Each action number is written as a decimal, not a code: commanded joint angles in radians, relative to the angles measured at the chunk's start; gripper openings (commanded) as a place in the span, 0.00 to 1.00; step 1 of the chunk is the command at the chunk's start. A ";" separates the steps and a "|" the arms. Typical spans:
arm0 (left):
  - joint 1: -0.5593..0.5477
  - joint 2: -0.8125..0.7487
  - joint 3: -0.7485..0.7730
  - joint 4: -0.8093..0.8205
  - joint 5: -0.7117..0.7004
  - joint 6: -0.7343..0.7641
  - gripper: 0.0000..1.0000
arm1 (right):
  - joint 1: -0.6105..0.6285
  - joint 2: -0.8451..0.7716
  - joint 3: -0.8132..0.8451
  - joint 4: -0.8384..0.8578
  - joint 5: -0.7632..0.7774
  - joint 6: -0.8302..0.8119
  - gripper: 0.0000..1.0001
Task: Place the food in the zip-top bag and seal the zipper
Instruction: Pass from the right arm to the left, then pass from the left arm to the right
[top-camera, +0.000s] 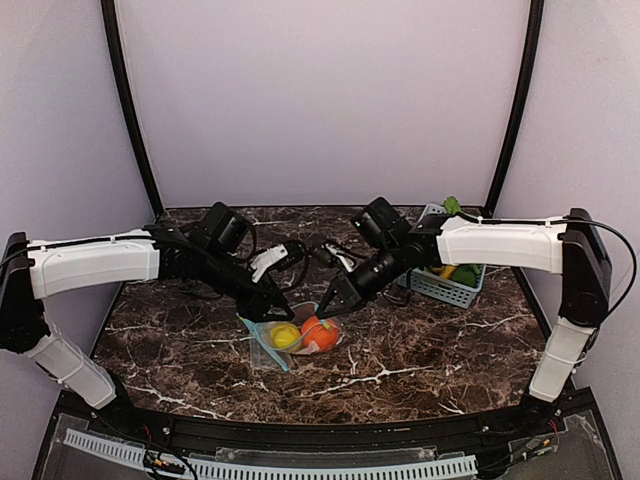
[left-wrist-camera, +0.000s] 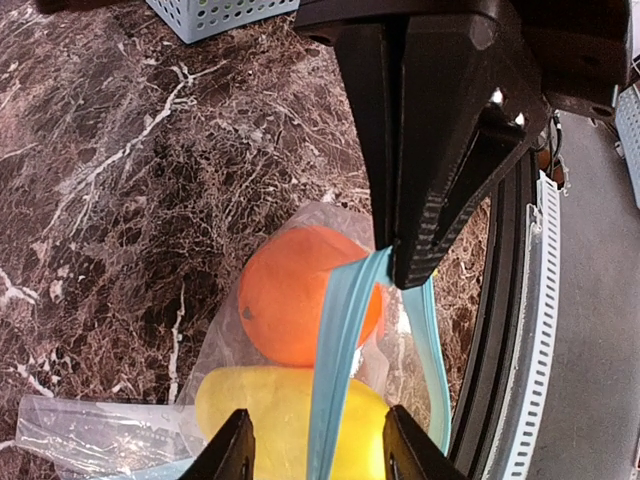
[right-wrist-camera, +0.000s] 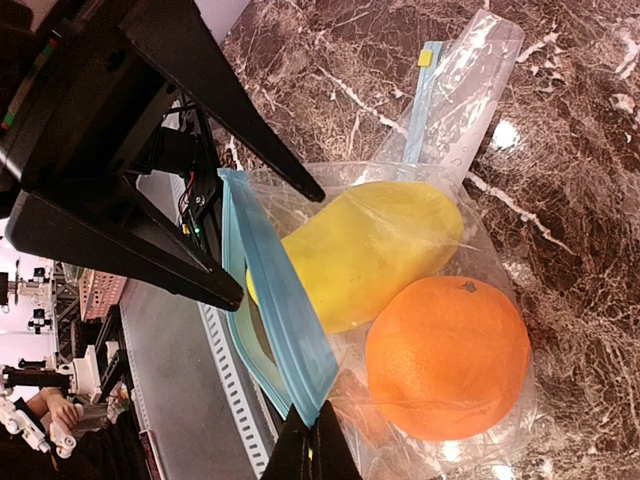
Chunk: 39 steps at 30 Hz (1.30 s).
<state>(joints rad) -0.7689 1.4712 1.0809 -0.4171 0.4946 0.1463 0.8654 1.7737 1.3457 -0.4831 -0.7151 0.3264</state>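
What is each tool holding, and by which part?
The right tool pinches the blue zipper strip of the bag; the left tool straddles it, open, gripping nothing.

- Centre of the dark marbled stone worktop (top-camera: 180, 350): there lies the clear plastic zip-top bag (top-camera: 264, 352).
- Inside it, the yellow oblong plastic toy fruit (top-camera: 285, 335) sits left, touching the orange-red plastic toy orange (top-camera: 321, 336) on its right.
- Left claw (top-camera: 277, 306) straddles the bag's mouth edge from the left; right claw (top-camera: 328, 306) pinches that same edge from the right.
- Back right, well apart: the pale perforated plastic basket (top-camera: 445, 288), more toy pieces (top-camera: 462, 274) in it.
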 joint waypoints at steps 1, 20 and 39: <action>-0.012 0.026 0.006 -0.022 0.026 0.005 0.42 | -0.011 -0.035 -0.018 0.037 -0.032 -0.020 0.00; 0.001 0.128 0.042 -0.059 -0.034 -0.034 0.01 | -0.029 -0.239 -0.194 0.169 0.251 -0.015 0.55; 0.097 0.192 0.071 -0.052 0.107 -0.091 0.01 | 0.177 -0.301 -0.469 0.456 0.647 -0.155 0.45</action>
<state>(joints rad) -0.6769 1.6573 1.1301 -0.4454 0.5797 0.0635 1.0256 1.4284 0.8745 -0.0910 -0.1638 0.2092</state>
